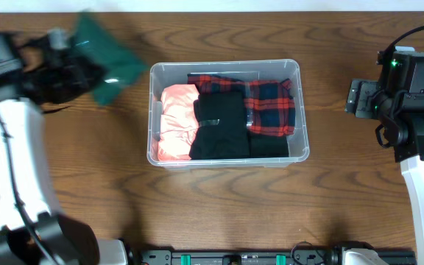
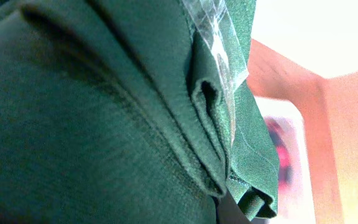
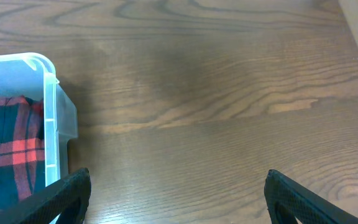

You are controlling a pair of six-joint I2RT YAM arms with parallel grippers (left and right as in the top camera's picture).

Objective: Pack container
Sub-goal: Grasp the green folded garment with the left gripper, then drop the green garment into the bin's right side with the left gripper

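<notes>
The clear plastic container (image 1: pixel 301 110) sits mid-table and holds a folded salmon-pink garment (image 1: pixel 175 121), a black garment (image 1: pixel 221 126) and a red-and-navy plaid garment (image 1: pixel 271 103). My left gripper (image 1: pixel 87 70) is shut on a folded dark green garment (image 1: pixel 109 55) and holds it in the air left of the container. The green cloth fills the left wrist view (image 2: pixel 104 118), with a strip of clear plastic wrap on it. My right gripper (image 3: pixel 178 196) is open and empty over bare table, right of the container's corner (image 3: pixel 50 99).
The wooden table (image 1: pixel 219 206) extends all round the container. The right arm's body (image 1: pixel 403 88) stands at the right edge. The left arm (image 1: pixel 13 162) runs down the left side. A black rail lies along the front edge.
</notes>
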